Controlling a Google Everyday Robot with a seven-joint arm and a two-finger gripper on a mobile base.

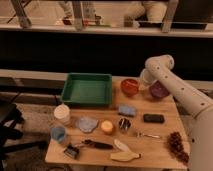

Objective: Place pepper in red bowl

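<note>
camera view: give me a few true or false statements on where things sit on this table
The green tray sits left of the red bowl. True.
The purple bowl stands at the table's front edge. False: it is at the back right, beside the red bowl.
The gripper is above the back of the table, about between the two bowls. True.
The dark flat block lies inside the green tray. False: it lies on the table, in front of the purple bowl.
</note>
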